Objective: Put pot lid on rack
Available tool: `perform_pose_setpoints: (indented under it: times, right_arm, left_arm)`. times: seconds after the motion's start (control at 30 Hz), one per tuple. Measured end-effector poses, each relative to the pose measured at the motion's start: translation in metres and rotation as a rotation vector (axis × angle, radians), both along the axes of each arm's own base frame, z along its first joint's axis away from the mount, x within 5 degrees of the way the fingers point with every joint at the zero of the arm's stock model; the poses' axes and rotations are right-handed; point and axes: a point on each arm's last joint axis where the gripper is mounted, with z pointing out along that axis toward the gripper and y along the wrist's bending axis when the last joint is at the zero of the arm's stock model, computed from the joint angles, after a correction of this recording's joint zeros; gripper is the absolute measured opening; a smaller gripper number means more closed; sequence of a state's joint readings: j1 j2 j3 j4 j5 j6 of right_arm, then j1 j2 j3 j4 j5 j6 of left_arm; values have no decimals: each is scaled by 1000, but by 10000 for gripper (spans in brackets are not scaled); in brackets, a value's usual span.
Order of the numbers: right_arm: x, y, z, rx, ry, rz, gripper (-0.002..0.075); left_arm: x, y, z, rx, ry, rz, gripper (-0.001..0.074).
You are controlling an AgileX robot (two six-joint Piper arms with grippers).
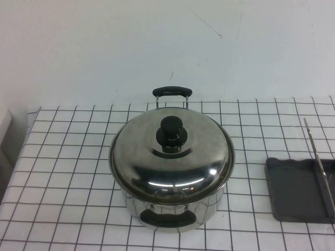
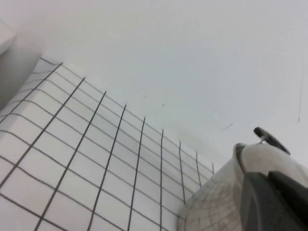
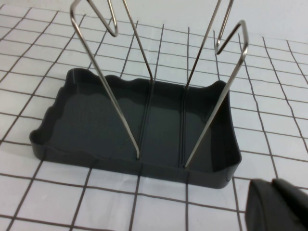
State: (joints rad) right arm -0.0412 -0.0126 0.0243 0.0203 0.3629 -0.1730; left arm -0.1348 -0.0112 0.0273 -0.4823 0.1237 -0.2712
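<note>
The round, domed, mirror-shiny steel pot lid (image 1: 171, 151) with a black centre knob sits closed on the deep steel pot (image 1: 175, 212) at the middle of the white grid-checked tablecloth (image 1: 68, 172). The dark grey rectangular rack (image 3: 139, 130) with upright wire stand lies well apart, to the pot's right. The left gripper (image 2: 276, 202) is away from the pot and the right gripper (image 3: 279, 207) near the rack; neither touches the lid, and both are shut on nothing.

A steel pot (image 1: 172, 212) with two black handles (image 1: 172, 91) is set near the middle of a table covered by a white cloth with a black grid (image 1: 68, 172). A plain white wall (image 1: 104, 47) is seen behind it.
</note>
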Motion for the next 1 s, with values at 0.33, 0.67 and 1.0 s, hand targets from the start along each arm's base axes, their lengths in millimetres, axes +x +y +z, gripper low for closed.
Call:
perform_pose_setpoints:
  times: [0.33,0.67,1.0]
  right_arm:
    - [0,0,0,0,0,0,-3]
    - [0,0,0,0,0,0,-3]
    - [0,0,0,0,0,0,-3]
  left_arm:
    - [-1,-1,11,-101,-31,-12,-1]
    - [10,-17,110,476,-65,-234,-1]
    - [68,-30,136,650,9,-292,-1]
